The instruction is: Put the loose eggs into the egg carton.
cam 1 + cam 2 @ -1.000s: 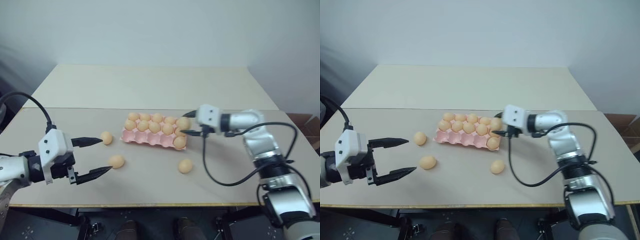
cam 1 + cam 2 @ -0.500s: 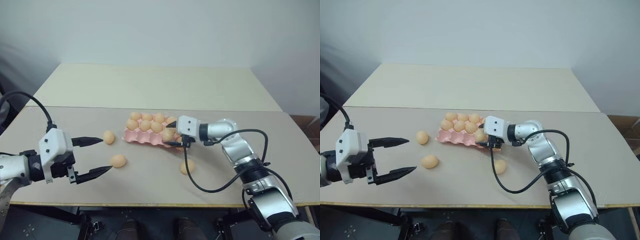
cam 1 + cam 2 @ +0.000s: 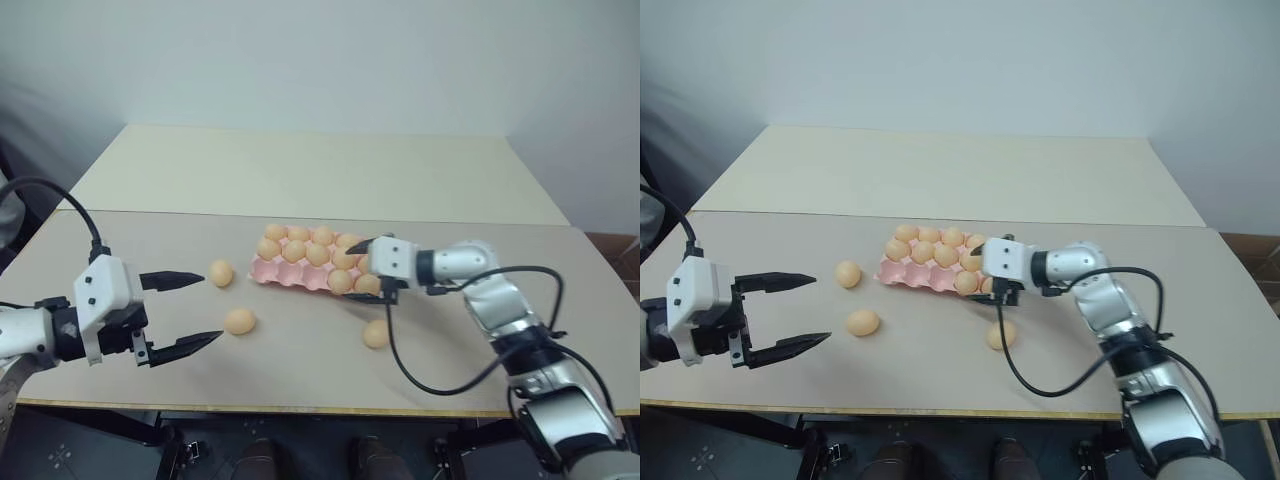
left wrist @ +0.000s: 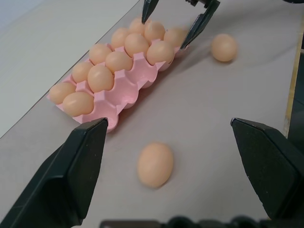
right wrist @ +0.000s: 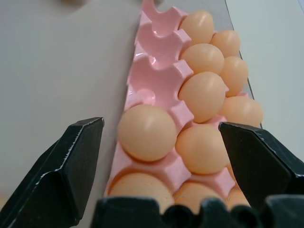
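The left arm reaches in low over the near left corner of the desk (image 3: 150, 190), its forearm roughly level and its claw (image 3: 195, 311) pointing right toward the middle. The right arm stretches from the near right across the desk, bent at the elbow, with a black cable looping below it; its claw (image 3: 362, 268) points left at the right end of the egg carton (image 3: 292, 273).

There are three loose eggs on the desk. One egg (image 3: 221, 273) lies just left of the carton, near the tip of the left claw's far finger. A second egg (image 3: 239, 321) lies nearer, between the left claw and the carton, just off the tip of its near finger. A third egg (image 3: 376, 333) lies near the right end of the carton, on its near side, under the right arm's cable. The pink carton sits in the middle of the desk, slanting from far left to near right. About a dozen eggs sit in its cups; the right wrist view shows at least three empty cups in the near row toward its left end.

The left claw is spread wide and holds nothing. The right claw is also spread wide, its fingers (image 5: 71, 166) standing on either side of the eggs at the carton's right end, gripping none of them.
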